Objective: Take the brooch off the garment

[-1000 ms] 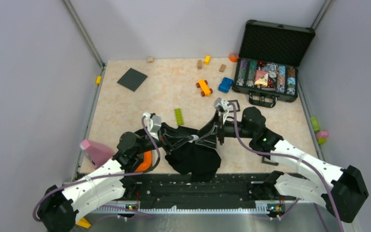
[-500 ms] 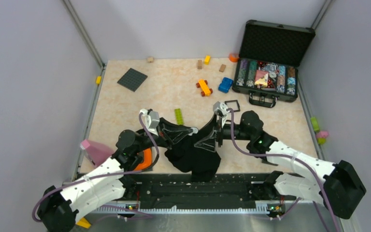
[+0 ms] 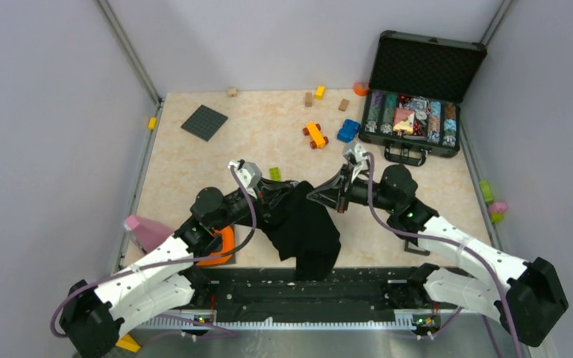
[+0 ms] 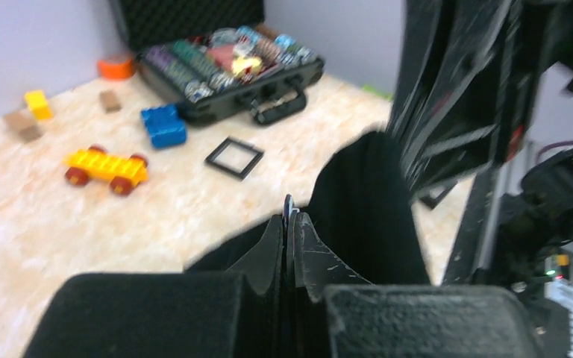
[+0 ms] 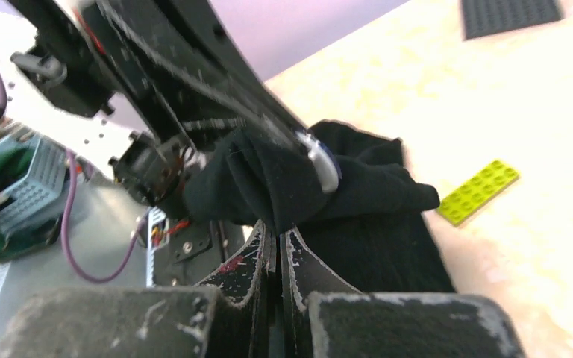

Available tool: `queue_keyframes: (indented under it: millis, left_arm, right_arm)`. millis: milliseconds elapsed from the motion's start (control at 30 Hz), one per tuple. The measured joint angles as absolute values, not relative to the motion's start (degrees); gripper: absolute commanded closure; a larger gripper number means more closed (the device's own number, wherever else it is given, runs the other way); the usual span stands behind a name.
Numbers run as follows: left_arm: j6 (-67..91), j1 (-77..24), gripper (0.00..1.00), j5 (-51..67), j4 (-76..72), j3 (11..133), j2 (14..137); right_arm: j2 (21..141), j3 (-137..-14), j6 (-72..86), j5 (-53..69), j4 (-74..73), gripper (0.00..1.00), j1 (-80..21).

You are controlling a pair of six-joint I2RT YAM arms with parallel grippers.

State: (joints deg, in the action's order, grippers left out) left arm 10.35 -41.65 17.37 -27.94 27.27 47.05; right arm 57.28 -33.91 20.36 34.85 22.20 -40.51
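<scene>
The garment [image 3: 312, 233] is a black cloth hanging between my two grippers near the table's front middle. My left gripper [image 3: 295, 186] is shut on the brooch [image 4: 289, 203]; only its thin silvery edge pokes out past the closed fingertips in the left wrist view. The right wrist view shows the brooch [image 5: 322, 170] as a small silvery disc against the cloth [image 5: 373, 216], pinched by the left fingers. My right gripper [image 3: 315, 195] is shut on a fold of the black cloth just below the brooch, with the fabric bunched at its fingertips [image 5: 292, 246].
An open poker chip case [image 3: 416, 153] stands at the back right. A black square frame [image 4: 234, 157], a yellow toy car [image 3: 315, 135], a blue brick [image 3: 348, 130], a green brick [image 3: 275, 174] and a grey baseplate [image 3: 204, 122] lie on the table. An orange object [image 3: 222, 250] sits under the left arm.
My right gripper has gone from open to shut on the cloth. Both grippers moved a little farther from the bases, and the garment now hangs narrower between them.
</scene>
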Motion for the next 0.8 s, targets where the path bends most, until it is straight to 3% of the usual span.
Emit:
queue_keyframes:
  millis: [233,567,700,800]
  left_arm:
    - [7.53,-41.6,1.0,7.49,-24.71,24.69,48.49]
    - [8.91,-41.54,1.0,-24.45,-9.78,28.16,33.5]
    - [8.21,-41.54,1.0,-30.92,-4.97,31.77,28.71]
    - [7.62,-41.54,1.0,-33.8,-1.63,34.48,26.28]
  right_arm:
    - [57.43,-37.69,22.02,31.42,17.87,1.0,-37.78]
    - [71.99,-48.6,19.18,19.07,2.0,1.0,-37.67]
    - [83.66,-61.1,18.31,17.74,-0.34,1.0,-37.69]
    - [95.81,-82.74,16.93,18.02,-5.34,1.0,-37.71]
